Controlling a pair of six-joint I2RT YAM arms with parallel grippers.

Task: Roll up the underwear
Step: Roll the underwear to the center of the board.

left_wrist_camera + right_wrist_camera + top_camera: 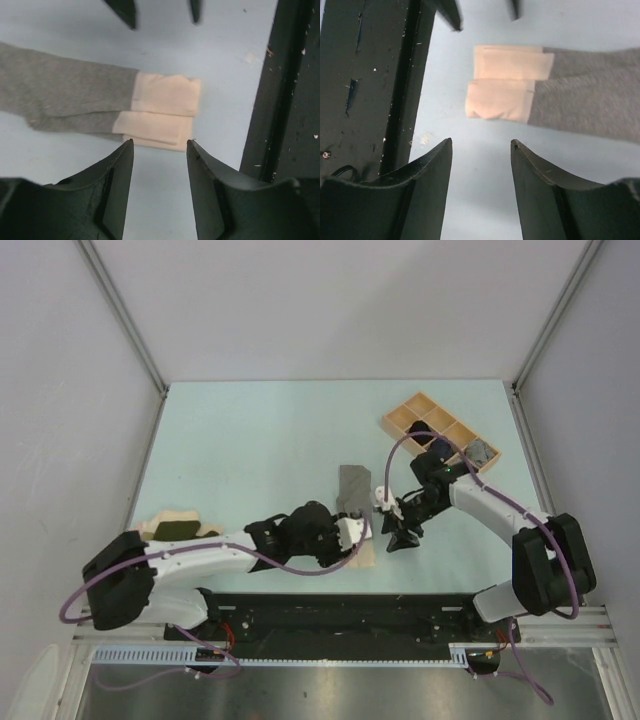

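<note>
Left hand (160, 142) and right hand (481, 141) are hovering half-open, holding nothing; the grey underwear (85, 100) is lying flat just ahead of both. Catching only its top fold could be leaving the roll loose.

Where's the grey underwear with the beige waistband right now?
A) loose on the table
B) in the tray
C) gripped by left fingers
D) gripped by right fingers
A: the grey underwear lies flat on the table, left fingers and right fingers open, empty.
</note>
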